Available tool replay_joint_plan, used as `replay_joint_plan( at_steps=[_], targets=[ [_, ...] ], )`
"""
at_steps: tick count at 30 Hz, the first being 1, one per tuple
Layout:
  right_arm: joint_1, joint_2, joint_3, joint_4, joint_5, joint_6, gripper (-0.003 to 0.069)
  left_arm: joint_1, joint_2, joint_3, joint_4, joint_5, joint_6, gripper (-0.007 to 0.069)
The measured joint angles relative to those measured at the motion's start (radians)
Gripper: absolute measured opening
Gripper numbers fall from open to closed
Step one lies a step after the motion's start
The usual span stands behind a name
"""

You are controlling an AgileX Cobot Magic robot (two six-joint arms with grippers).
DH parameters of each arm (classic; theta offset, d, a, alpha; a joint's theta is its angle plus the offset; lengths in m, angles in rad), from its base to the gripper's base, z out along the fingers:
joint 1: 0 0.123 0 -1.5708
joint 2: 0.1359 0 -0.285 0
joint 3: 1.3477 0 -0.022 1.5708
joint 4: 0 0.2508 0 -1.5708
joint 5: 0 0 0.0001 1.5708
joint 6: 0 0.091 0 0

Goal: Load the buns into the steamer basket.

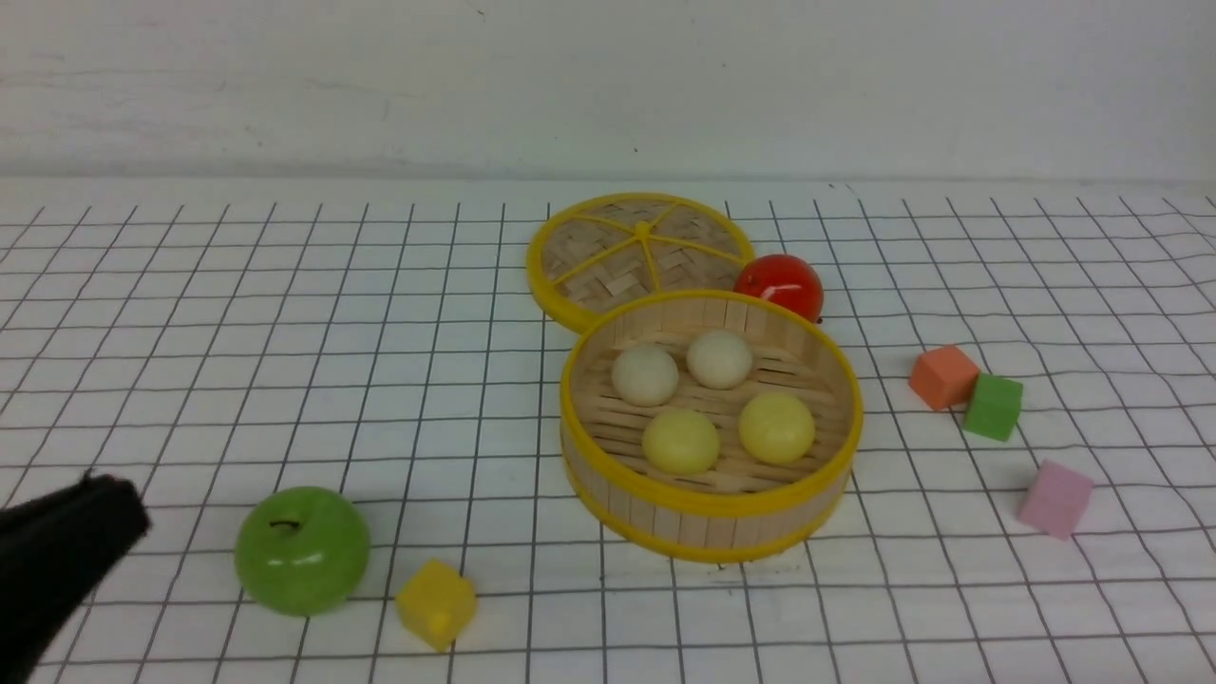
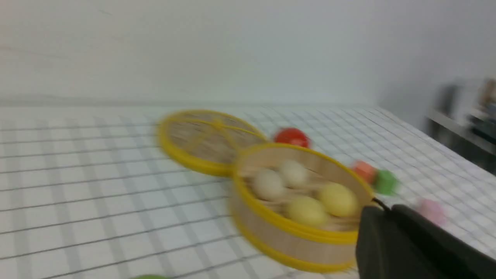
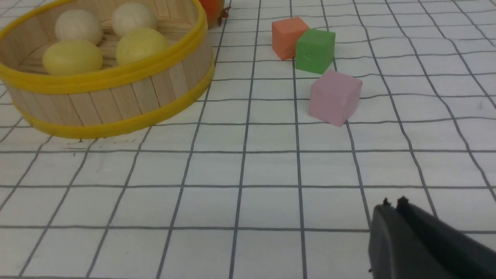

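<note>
Fingers of both grippers are pressed together, gripping nothing: the left gripper [image 1: 119,508] beside the green apple [image 1: 302,550], the right gripper [image 3: 393,205] over bare table. All four buns [image 1: 681,441] sit inside the steamer basket [image 1: 708,503].

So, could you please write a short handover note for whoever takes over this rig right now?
Left gripper: shut, empty, raised high at the near left by the green apple.
Right gripper: shut, empty, clear of the cubes.
Steamer basket: mid-table, its lid lying behind it.
Buns: all four in the basket, two white, two yellow.
Done: loading.
Left: nothing apparent.
</note>
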State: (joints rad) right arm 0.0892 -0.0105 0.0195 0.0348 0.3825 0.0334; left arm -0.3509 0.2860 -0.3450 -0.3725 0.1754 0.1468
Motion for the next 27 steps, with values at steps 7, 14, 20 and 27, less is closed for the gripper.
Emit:
replay_joint_plan(
  at_steps=[7,14,20,27],
  targets=[
    [0.0,0.0,0.0,0.0,0.001,0.0,0.0012,0.223,-0.206,0.201,0.221,0.0,-0.27,-0.0013],
    [0.0,-0.001,0.0,0.0,0.002,0.0,0.002,0.261,-0.295,0.371,0.257,0.145,-0.305,-0.0013],
    [0.0,-0.001,0.0,0.0,0.002,0.0,0.0028,0.261,-0.296,0.376,0.262,0.205,-0.309,-0.0013],
    [0.0,-0.001,0.0,0.0,0.002,0.0,0.0035,0.261,-0.296,0.376,0.262,0.208,-0.309,-0.0013]
  ],
)
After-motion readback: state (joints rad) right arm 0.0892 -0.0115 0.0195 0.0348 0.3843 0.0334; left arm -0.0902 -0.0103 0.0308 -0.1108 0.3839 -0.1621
